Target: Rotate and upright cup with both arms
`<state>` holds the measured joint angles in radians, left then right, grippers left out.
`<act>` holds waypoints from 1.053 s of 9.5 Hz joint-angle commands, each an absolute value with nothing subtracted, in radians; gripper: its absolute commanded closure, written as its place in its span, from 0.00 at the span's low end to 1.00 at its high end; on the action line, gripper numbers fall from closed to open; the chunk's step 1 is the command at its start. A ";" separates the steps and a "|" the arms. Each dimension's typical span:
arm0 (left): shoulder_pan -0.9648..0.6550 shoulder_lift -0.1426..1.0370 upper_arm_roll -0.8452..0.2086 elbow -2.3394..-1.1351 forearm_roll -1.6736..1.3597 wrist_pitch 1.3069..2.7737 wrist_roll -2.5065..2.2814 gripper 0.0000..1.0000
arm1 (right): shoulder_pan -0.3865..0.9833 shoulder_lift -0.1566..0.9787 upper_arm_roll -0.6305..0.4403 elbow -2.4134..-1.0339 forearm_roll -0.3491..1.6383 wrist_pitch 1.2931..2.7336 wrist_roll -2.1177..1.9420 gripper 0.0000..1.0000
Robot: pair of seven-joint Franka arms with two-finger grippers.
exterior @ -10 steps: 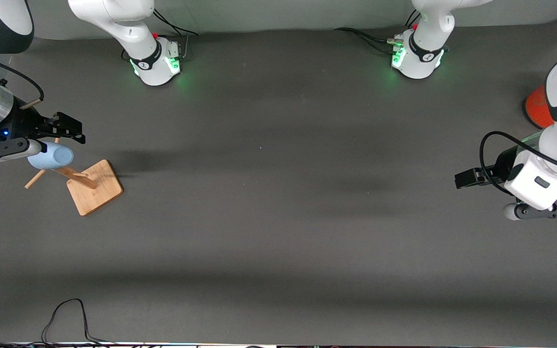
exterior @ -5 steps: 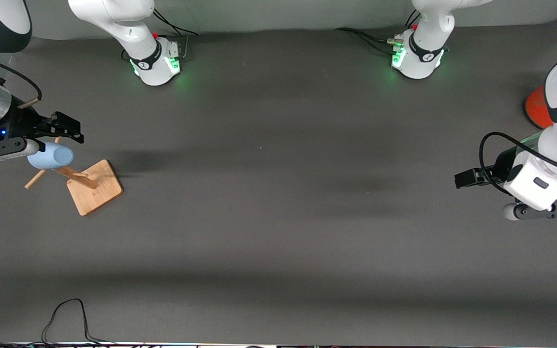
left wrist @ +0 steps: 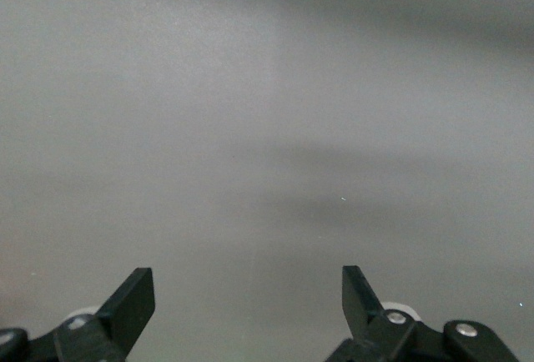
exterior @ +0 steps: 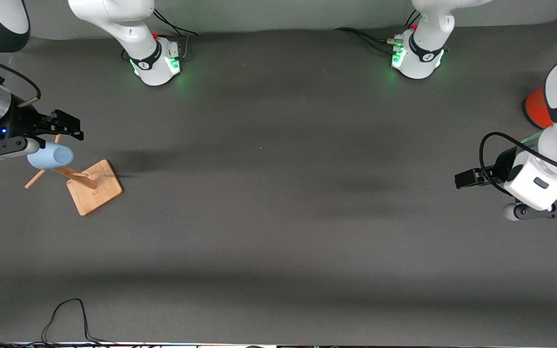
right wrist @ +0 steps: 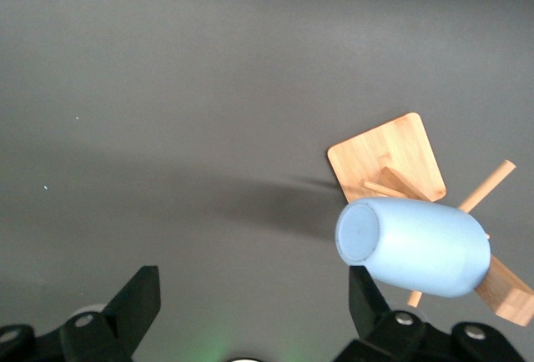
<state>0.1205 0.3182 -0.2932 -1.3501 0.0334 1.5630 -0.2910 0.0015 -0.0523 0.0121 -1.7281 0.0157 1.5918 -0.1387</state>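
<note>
The cup (exterior: 50, 156) is a small pale-blue tumbler with no handle, and it hangs on a peg of the wooden rack (exterior: 94, 187) at the right arm's end of the worktop, lying about sideways with its closed bottom turned toward the middle of the worktop and its mouth toward the rack's post. It looks like thin smooth plastic, so I judge it light and fairly stiff, not fragile, but slippery, and a hard squeeze near the open rim could bend the wall a little. Because the body is tapered, the fingers may slide toward the narrow end; the best hold seems to be across the middle of the body, with one finger on each side, and then to pull it along the peg, not sideways. The rack is also light, I think, and could tip if the cup catches on the peg. The right gripper (exterior: 56, 129) is just beside the cup, above the rack, with its fingers (right wrist: 373, 302) wide apart and nothing between them. The left gripper (exterior: 467, 178) waits over the bare worktop at the left arm's end, its fingers (left wrist: 133, 304) also apart and empty.
</note>
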 commanded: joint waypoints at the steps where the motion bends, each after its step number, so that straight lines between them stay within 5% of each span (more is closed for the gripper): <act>1: 0.117 0.314 -0.290 -1.347 0.046 1.565 -0.302 0.00 | -0.002 -0.057 -0.026 -1.672 -0.008 1.542 -0.118 0.00; 4: 0.117 0.314 -0.290 -1.347 0.044 1.563 -0.302 0.00 | -0.003 0.016 -0.032 -1.582 -0.107 1.542 -0.244 0.00; 10: 0.121 0.316 -0.290 -1.348 0.044 1.557 -0.302 0.00 | -0.041 0.160 -0.213 -1.546 0.118 1.439 -1.111 0.00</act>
